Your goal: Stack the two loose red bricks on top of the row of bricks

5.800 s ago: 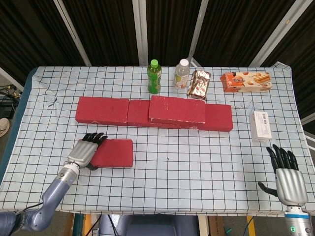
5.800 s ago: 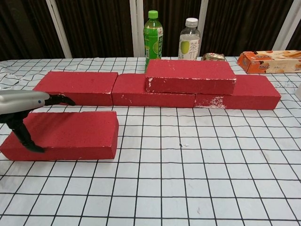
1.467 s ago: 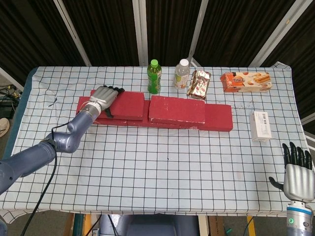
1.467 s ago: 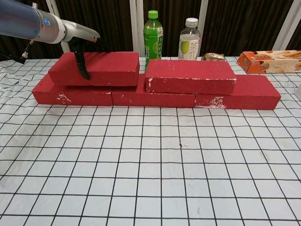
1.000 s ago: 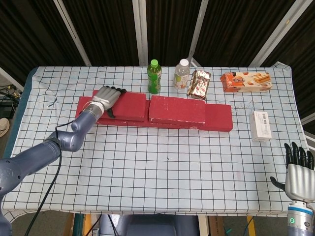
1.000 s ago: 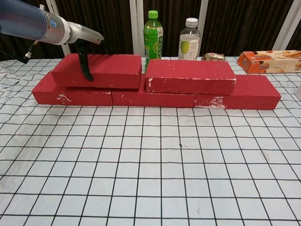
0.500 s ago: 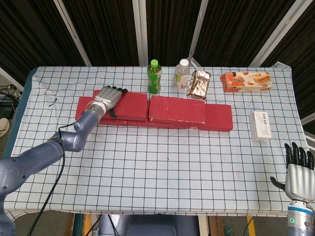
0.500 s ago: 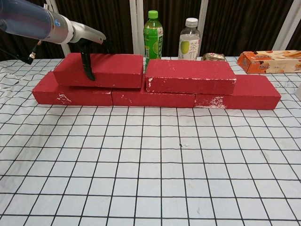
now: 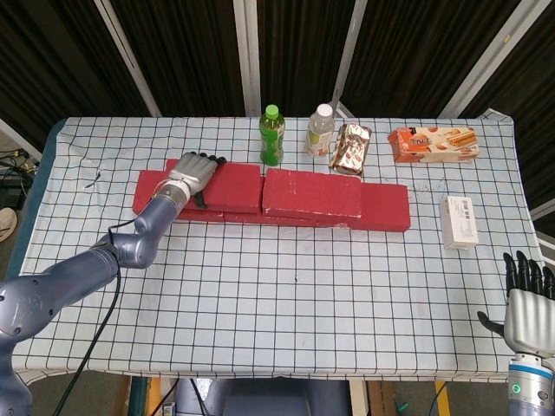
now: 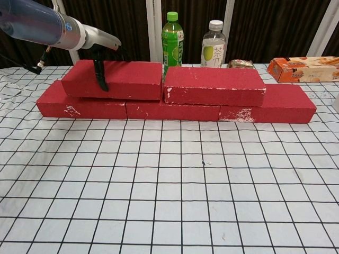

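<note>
Right hand: raised at the near right table edge, fingers straight and apart, holding nothing.
White box: flat on the checked cloth, right of the bricks.
Bottom row: red bricks end to end across the table.
Right top brick: lying on the row, near its middle.
Left top brick: lying on the row's left part, just beside the right top brick.
Left hand: gripping the left top brick's left end, thumb down the front face, fingers over the top.
Far edge: green bottle, clear bottle, foil packet, orange biscuit box.
</note>
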You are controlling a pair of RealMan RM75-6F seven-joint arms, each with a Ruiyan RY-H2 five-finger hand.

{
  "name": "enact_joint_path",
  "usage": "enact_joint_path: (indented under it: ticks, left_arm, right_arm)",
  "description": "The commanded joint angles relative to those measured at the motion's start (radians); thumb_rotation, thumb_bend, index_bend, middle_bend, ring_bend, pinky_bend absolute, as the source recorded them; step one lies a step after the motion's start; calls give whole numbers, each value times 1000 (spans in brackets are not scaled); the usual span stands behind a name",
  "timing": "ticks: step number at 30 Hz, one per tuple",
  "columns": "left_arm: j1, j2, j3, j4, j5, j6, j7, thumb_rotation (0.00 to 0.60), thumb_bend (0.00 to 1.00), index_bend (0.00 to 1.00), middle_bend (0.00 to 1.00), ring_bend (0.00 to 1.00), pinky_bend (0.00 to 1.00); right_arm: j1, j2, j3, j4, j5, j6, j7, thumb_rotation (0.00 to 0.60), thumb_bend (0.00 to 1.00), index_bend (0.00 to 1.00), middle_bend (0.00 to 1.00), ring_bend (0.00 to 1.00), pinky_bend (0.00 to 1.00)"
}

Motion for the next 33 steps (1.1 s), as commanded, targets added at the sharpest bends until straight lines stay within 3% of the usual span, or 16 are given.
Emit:
enact_joint_path:
  ticks: [1,17,22,33]
  left_arm:
    - [-2,-3,4,0,-4,1,4,600,260,290,247,143,198]
    - [-8,-21,8,16,-27,8,9,600,260,288,236,139,195]
    - [-11,-18,5,10,-37,4,7,600,203,276,229,133,189]
    - [-22,-23,18,4,-51,4,21,600,178,259,210,113,182]
  right_arm:
    - [1,0,0,0,2,-1,-1,600,154,43,7,0,0]
    - [1,0,2,0,8,0,0,600,154,43,7,0,0]
    - [1,-1,3,1,8,1,0,600,154,43,7,0,0]
    - [1,-1,4,2,11,2,3,600,155,43,7,0,0]
